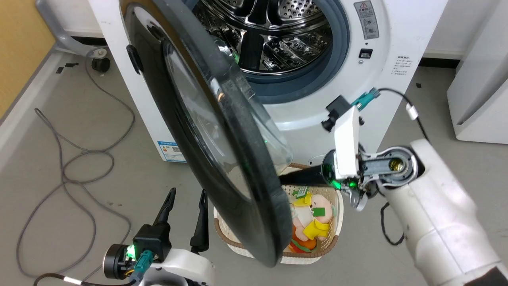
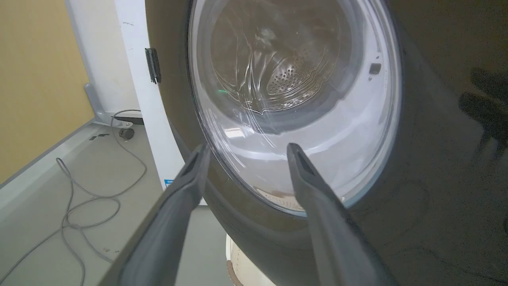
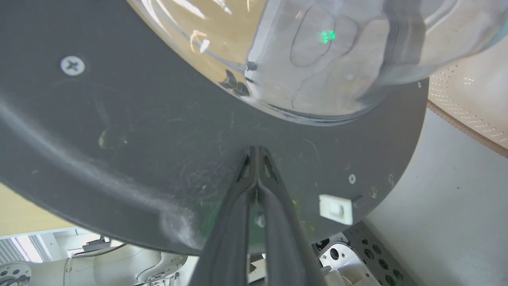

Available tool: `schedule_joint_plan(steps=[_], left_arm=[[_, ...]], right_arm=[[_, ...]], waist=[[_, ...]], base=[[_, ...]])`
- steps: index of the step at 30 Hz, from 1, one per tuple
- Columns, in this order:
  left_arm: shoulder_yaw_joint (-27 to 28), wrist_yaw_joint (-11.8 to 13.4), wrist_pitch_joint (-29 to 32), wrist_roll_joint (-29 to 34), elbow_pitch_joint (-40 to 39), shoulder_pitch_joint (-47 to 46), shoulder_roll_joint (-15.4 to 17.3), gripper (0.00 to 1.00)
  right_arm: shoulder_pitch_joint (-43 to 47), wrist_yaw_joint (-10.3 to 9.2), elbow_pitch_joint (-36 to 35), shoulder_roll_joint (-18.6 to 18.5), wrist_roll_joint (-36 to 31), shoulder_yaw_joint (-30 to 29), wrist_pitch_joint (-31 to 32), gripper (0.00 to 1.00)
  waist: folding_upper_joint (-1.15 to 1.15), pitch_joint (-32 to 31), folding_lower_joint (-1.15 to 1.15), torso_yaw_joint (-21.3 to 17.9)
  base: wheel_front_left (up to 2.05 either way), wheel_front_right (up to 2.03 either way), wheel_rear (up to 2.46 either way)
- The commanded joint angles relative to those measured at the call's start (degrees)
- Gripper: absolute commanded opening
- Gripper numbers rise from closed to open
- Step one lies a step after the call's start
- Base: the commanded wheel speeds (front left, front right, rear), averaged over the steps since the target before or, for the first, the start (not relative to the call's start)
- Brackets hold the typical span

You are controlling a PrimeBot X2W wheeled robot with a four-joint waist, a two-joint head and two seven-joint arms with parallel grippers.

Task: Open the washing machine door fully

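Half open: the washing machine door (image 1: pixel 246 159) stands swung off the washing machine (image 1: pixel 357 99) — more swing needed. Clenched on nothing, the right gripper (image 3: pixel 256 151) sets its tips against the door's inner face; the left gripper (image 1: pixel 187 192), released, hovers just outside it.

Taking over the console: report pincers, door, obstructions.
Left pincer open, facing door, outer side. Right pincer shut, tips at door's inner side. Door partly open. Basket beneath door's lower edge; clearance unclear.

Black door (image 1: pixel 254 167), white washing machine (image 1: pixel 377 79)
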Motion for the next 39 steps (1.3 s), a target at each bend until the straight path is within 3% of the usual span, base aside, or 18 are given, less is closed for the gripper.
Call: schedule_joint_plan(steps=[1,9,12,13,14,15,16,25,33,39], left_arm=[[-0.14,-0.36,-0.32,0.35,0.26,0.46,0.29,1.00],[-0.15,-0.34,-0.32,0.21,1.02,0.38,0.50,1.00],[-0.13,-0.36,-0.32,0.09,1.41,0.27,0.69,1.00],[-0.09,-0.35,-0.32,0.02,1.52,0.22,0.77,1.00],[-0.01,-0.32,-0.32,-0.05,1.53,0.12,0.87,1.00],[0.08,-0.27,-0.32,-0.12,1.56,0.02,0.95,1.00],[0.18,-0.23,-0.32,-0.19,1.61,-0.02,1.05,1.00],[0.69,-0.16,-0.32,-0.99,1.83,0.53,1.66,1.00],[0.66,-0.15,-0.19,-1.53,2.43,1.50,2.37,1.00],[0.61,0.02,-0.03,-1.82,2.40,1.88,2.91,1.00]], right_arm=[[2.30,-0.03,-1.38,0.85,0.80,-0.13,0.68,0.00],[6.21,-0.03,-5.73,1.43,2.13,-0.05,0.80,0.00],[8.29,-0.03,-8.37,1.51,2.45,-1.34,-2.25,0.00],[9.16,-0.03,-9.23,1.52,2.58,-2.11,-3.82,0.14],[9.96,-0.03,-10.29,1.53,2.38,-2.72,-5.47,0.35],[11.07,-0.03,-11.34,1.54,2.36,-3.41,-7.04,0.87],[12.28,-0.03,-12.38,1.54,2.36,-4.16,-8.64,1.00],[26.71,-0.03,-21.94,1.57,1.42,-15.56,-30.10,1.00],[39.81,-0.03,-24.86,1.58,3.23,-22.97,-48.47,1.00],[47.18,-0.03,-26.92,1.58,-4.56,-26.07,-60.58,1.00]], waist=[[0.00,-0.09,0.00,0.00],[0.00,-0.27,0.00,-0.10],[0.00,-0.40,0.00,-0.08],[0.00,-0.39,0.00,-0.11],[0.00,-0.22,0.00,-0.16],[0.00,-0.29,0.00,-0.22],[0.00,-0.32,0.00,-0.29],[0.00,-1.42,0.00,-1.05],[0.00,-2.54,0.00,-1.65],[0.00,-2.96,0.00,-2.11]], base=[[0.00,0.00,0.00],[0.00,0.00,0.00],[0.00,0.00,0.00],[0.00,0.00,0.00],[0.00,0.00,0.00],[0.00,0.00,0.00],[0.00,0.00,0.00],[0.00,0.00,0.00],[0.00,0.00,0.00],[0.00,0.00,0.00]])
